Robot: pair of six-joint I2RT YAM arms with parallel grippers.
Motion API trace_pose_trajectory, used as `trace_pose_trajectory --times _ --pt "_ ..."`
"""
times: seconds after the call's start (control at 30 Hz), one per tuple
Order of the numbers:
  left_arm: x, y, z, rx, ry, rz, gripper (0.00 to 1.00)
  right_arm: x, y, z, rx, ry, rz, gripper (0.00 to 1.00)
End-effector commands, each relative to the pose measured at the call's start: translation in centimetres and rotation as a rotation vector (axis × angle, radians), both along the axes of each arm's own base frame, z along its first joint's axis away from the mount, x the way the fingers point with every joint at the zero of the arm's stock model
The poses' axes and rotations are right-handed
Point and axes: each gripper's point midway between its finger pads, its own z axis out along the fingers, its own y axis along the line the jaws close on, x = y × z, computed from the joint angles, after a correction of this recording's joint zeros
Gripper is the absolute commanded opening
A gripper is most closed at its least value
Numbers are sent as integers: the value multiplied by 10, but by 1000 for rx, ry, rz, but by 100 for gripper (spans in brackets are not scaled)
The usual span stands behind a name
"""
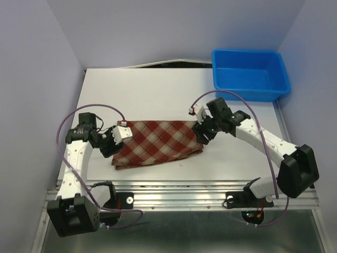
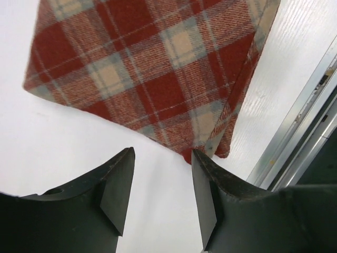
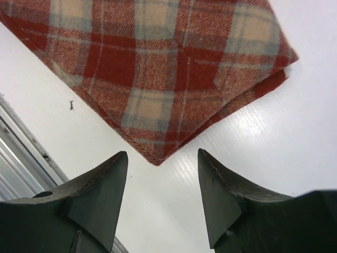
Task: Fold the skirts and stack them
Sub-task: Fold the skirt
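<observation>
A red, dark-red and cream plaid skirt [image 1: 158, 143] lies folded flat in the middle of the white table. My left gripper [image 1: 109, 146] sits at its left end, open and empty; in the left wrist view its fingers [image 2: 118, 182] frame bare table just short of the skirt's [image 2: 152, 68] near corner. My right gripper [image 1: 203, 138] sits at the skirt's right end, open and empty; in the right wrist view its fingers [image 3: 105, 184] stand apart just below a folded corner of the skirt [image 3: 158, 68], not touching it.
A blue plastic bin [image 1: 249, 74] stands at the table's back right corner. A metal rail [image 1: 179, 192] runs along the table's near edge, also seen in the left wrist view [image 2: 300, 132]. Grey walls close in on the left, back and right.
</observation>
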Motion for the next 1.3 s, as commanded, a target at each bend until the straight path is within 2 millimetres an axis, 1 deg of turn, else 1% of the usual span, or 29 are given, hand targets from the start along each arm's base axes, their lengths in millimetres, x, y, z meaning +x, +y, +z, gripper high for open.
trace_pose_trajectory --times 0.0,0.03,0.07,0.13,0.27,0.33,0.4,0.47,0.57,0.6,0.63,0.67,0.73,0.77,0.8,0.83,0.87,0.9,0.93,0.97,1.0,1.03,1.07,1.1,1.13,1.17,1.2,1.23,1.27 --pt "6 3 -25 -17 123 70 57 -17 7 -18 16 161 -35 60" --pt "10 6 -30 -6 125 80 54 -19 7 -30 0 203 -38 59" --pt "8 10 -42 20 163 92 53 -19 7 -36 -6 222 -48 57" --pt "10 15 -52 43 181 100 47 -18 9 -45 -10 243 -53 55" --pt "0 25 -78 107 271 118 34 -22 3 -76 -71 299 -69 51" --pt "-3 27 -85 122 291 120 28 -23 -3 -87 -109 311 -75 49" --pt "-7 30 -94 143 318 135 25 -29 -8 -99 -140 342 -71 45" --pt "0 33 -97 151 303 170 22 -32 -10 -104 -149 356 -65 41" --pt "20 33 -99 142 278 218 16 -37 -5 -100 -136 368 -52 36" --pt "29 33 -104 130 288 251 13 -41 -2 -98 -133 370 -40 36" --pt "31 33 -106 128 311 269 12 -45 2 -98 -133 370 -23 36" --pt "48 32 -109 125 309 279 11 -52 5 -98 -137 379 0 36" --pt "66 30 -112 110 315 320 9 -60 9 -97 -144 396 30 36" --pt "92 30 -103 104 270 332 9 -69 12 -94 -138 416 61 36" --pt "100 26 -113 104 304 330 8 -75 16 -91 -126 425 85 36" --pt "129 23 -101 85 261 355 7 -85 28 -78 -84 422 132 37" --pt "141 19 -99 73 257 358 7 -90 35 -69 -54 405 161 37" --pt "153 15 -106 64 281 360 7 -94 42 -58 -20 380 185 38" --pt "166 13 -103 49 273 373 7 -91 51 -46 27 334 200 41" --pt "198 11 -87 15 228 410 8 -84 58 -22 85 273 180 44" --pt "214 11 -76 -4 198 429 15 -75 60 -10 97 223 165 45" --pt "226 9 -66 -24 174 439 19 -64 60 0 109 176 143 45" --pt "249 6 -40 -66 112 460 24 -47 61 19 126 109 109 47" --pt "257 6 -29 -87 90 469 27 -35 60 27 135 81 81 48" --pt "262 3 -12 -111 55 472 30 -25 58 35 146 59 56 49" --pt "267 0 3 -142 27 471 31 -7 49 41 148 31 7 52" --pt "265 -3 20 -173 4 487 32 9 48 48 143 5 -22 52" --pt "263 -6 30 -196 -9 493 32 21 42 46 120 -13 -51 52" --pt "252 -9 39 -227 -4 514 32 35 35 47 110 -25 -87 52"
